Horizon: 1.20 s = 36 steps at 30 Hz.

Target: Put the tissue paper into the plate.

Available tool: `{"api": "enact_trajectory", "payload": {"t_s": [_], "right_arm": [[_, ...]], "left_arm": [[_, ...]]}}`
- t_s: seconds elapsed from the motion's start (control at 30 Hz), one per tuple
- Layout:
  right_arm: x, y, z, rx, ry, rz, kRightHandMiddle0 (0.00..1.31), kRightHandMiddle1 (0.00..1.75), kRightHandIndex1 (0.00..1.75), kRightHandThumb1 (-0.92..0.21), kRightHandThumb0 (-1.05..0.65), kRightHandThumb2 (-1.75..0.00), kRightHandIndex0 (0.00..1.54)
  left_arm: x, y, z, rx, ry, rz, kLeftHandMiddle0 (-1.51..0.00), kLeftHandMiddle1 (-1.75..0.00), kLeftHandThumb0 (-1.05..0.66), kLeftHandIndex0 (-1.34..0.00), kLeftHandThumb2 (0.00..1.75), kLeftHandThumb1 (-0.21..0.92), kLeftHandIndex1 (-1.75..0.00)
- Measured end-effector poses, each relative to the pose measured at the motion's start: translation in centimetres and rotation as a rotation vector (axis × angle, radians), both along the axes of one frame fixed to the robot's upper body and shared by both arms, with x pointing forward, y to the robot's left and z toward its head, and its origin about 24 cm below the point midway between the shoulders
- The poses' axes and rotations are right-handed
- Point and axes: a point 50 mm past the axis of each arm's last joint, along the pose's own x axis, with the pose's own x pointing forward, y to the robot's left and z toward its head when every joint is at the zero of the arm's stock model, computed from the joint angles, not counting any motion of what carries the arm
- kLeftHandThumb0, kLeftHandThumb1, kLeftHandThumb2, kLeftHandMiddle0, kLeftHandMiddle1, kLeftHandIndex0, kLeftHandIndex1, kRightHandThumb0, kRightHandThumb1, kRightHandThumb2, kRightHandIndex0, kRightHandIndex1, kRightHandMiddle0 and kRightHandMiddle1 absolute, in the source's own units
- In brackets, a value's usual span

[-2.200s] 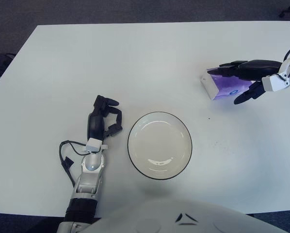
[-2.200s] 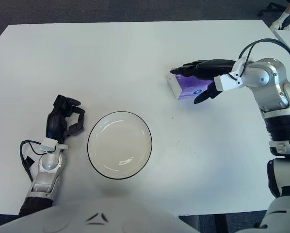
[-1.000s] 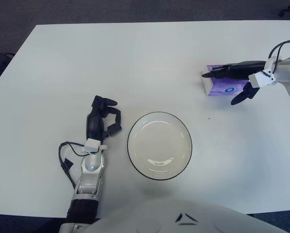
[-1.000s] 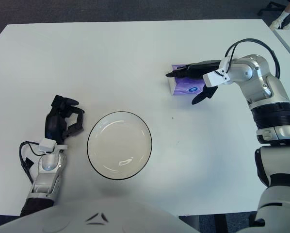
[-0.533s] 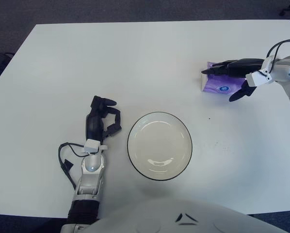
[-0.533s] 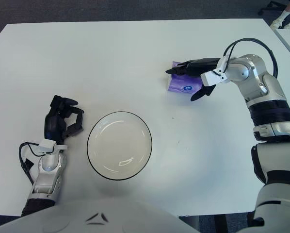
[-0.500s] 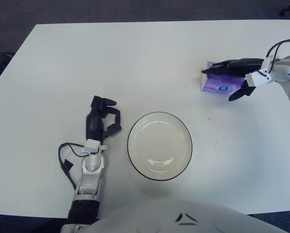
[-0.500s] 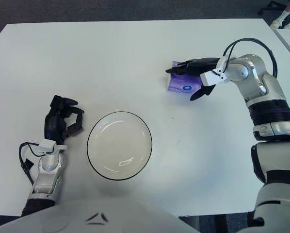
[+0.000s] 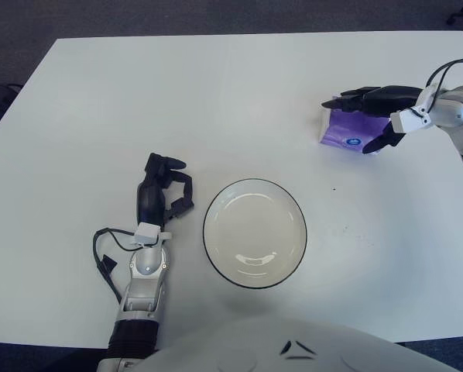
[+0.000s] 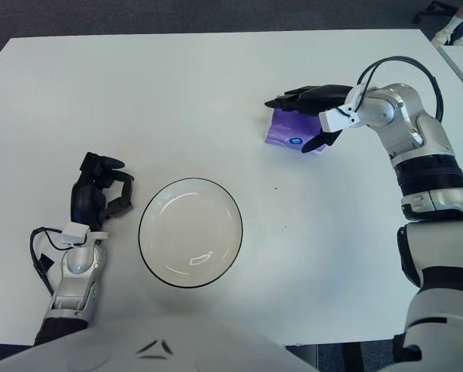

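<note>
A purple tissue pack (image 9: 344, 135) is at the table's far right. My right hand (image 9: 357, 121) is open over it, with the fingers (image 9: 354, 96) reaching over its far edge and the thumb (image 9: 383, 139) against its near right corner. The pack rests on the table. A white plate with a dark rim (image 9: 207, 232) stands empty near the front middle, well to the left of the pack and nearer to me. My left hand (image 9: 162, 194) shows left of the plate, with its fingers curled and nothing in them.
The white table (image 9: 216, 101) runs to dark floor at the back and left. A black cable (image 9: 104, 249) loops beside my left forearm. My right arm (image 10: 417, 163) comes in along the right edge.
My right hand has nudged the tissue pack a little farther back and turned it, the fingers now further over its top. The left hand and plate have not moved.
</note>
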Motion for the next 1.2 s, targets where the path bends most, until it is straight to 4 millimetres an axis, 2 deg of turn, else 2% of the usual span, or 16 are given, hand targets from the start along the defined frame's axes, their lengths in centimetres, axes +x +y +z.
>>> {"api": "enact_trajectory", "payload": {"t_s": [0.3, 0.73, 0.9, 1.2], "right_arm": [[0.2, 0.0, 0.5, 0.023, -0.062, 0.007, 0.00, 0.00, 0.00, -0.54, -1.02, -0.60, 0.00], [0.4, -0.3, 1.3, 0.033, -0.123, 0.015, 0.00, 0.00, 0.00, -0.69, -1.05, -0.48, 0.00], [0.6, -0.5, 1.5, 0.033, -0.126, 0.003, 0.00, 0.00, 0.00, -0.69, -1.05, -0.45, 0.00], [1.0, -0.1, -0.1, 0.044, -0.062, -0.005, 0.00, 0.00, 0.00, -0.67, -1.05, -0.43, 0.00]], "left_arm": [[0.0, 0.0, 0.0, 0.000, 0.000, -0.001, -0.61, -1.45, -0.01, -0.31, 1.02, 0.50, -1.75], [0.0, 0.0, 0.0, 0.009, -0.001, 0.000, -0.64, -1.45, -0.01, -0.33, 1.06, 0.46, -1.75], [0.0, 0.0, 0.0, 0.010, -0.001, 0.001, -0.64, -1.45, -0.01, -0.34, 1.07, 0.45, -1.75], [0.0, 0.0, 0.0, 0.008, -0.001, 0.000, -0.65, -1.42, -0.01, -0.34, 1.05, 0.46, -1.75]]}}
